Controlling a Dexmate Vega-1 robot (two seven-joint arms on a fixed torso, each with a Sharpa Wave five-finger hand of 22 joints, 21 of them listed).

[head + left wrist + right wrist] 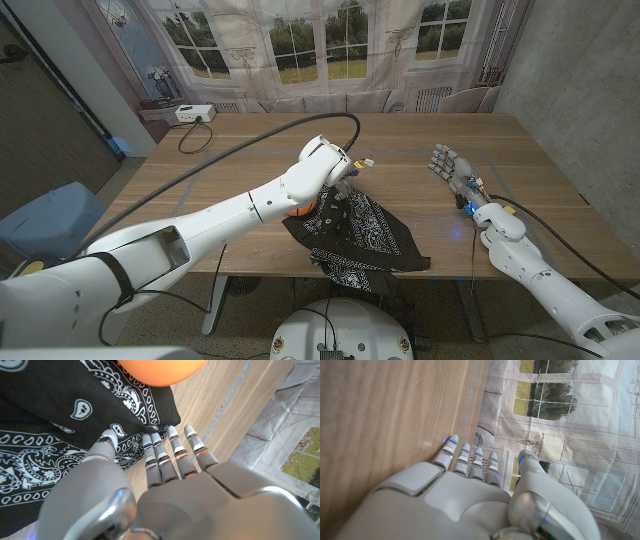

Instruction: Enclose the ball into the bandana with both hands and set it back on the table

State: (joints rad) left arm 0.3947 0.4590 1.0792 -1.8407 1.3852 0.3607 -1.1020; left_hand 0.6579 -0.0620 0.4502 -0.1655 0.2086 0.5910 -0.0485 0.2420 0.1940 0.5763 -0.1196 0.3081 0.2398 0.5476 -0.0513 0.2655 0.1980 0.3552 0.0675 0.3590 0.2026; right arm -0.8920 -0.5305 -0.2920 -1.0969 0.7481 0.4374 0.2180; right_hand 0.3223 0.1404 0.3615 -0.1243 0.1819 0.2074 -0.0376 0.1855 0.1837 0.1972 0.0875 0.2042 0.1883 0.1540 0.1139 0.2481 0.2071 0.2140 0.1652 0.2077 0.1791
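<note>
The black paisley bandana (360,235) is lying spread near the front edge of the wooden table (240,150), with one corner reaching toward the robot's right. The orange ball (300,212) is sitting on the cloth at its left-hand side, largely screened in the head view by the left forearm; the left wrist view is showing the ball (162,371) resting on the patterned fabric (45,415) close to a folded edge.

The left hand (335,170) is reaching across over the far edge of the bandana. In the left wrist view, this hand (150,480) is extending its fingers (175,450) roughly straight, tips at the cloth edge where it meets bare wood, thumb lying over the fabric. Nothing is being pinched or held; the hand is spread and empty. This placement appears intended to catch the cloth edge for folding it over the ball.

The right hand (455,175) is standing well apart from the bandana, on the robot's right, fingers extended and separated, holding nothing. The right wrist view is showing this hand (470,485) above bare table planks, fingers pointing toward the window backdrop.

Judged from this layout, enclosure is at an early stage: the ball is uncovered, and the right hand is not yet engaging the opposite corner.
</note>
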